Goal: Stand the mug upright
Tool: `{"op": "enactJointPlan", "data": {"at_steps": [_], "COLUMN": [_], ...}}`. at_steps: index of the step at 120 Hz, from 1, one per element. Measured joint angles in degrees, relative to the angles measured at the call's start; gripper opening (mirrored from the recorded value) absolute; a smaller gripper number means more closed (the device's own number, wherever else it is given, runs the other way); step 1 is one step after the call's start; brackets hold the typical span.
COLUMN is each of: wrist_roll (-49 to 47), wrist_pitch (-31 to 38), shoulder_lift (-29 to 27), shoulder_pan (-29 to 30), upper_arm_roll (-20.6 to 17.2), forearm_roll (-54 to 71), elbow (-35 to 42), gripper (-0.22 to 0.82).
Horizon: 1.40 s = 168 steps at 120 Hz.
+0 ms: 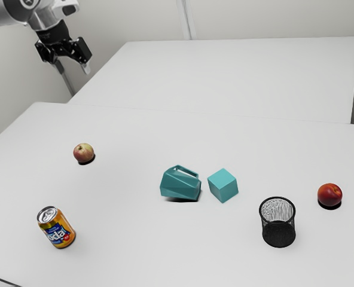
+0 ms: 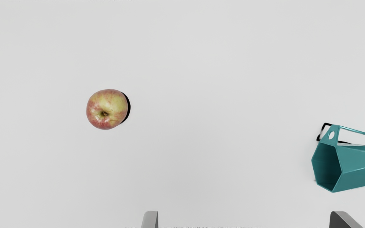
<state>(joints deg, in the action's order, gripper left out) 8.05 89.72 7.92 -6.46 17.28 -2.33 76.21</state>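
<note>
Hand [image 1: 73, 67] high above the table [image 1: 135, 239], fingers [image 2: 150, 220] spread wide around bare air.

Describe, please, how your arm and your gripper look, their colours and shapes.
My arm is white and light grey, with smooth, rounded segments. The gripper at its end has a black, angular body. Its fingers have grey, narrow tips; in the wrist view, one shows a much darker face.
</note>
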Motion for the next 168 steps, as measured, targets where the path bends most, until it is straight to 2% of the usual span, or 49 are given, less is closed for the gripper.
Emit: {"op": "enactJointPlan", "data": {"at_steps": [20, 37, 57, 67, 101, 133, 168], "wrist_roll": [1.29, 4.88, 16.10, 22.91, 39.99, 50.08, 56.55], "wrist_pitch": [-0.08, 4.82, 12.58, 15.47, 19.81, 20.53, 21.00], "shoulder_lift": [-1.96, -3.22, -3.13, -1.51, 4.77, 5.86, 6.64], "shoulder_pan": [-1.11, -0.32, -0.07, -1.03, -3.13, -5.42, -6.86], "upper_arm_roll": [0.14, 3.87, 4.41, 4.35, 3.20, 2.45, 0.66], "forearm_roll": [-3.88, -20.12, -44.28, -54.15, -71.21, -76.75, -79.92], "elbow": [5.19, 23.01, 42.97, 48.13, 49.92, 51.35, 51.85], "gripper": [0.59, 0.59, 0.59, 0.59, 0.59, 0.59, 0.59]}}
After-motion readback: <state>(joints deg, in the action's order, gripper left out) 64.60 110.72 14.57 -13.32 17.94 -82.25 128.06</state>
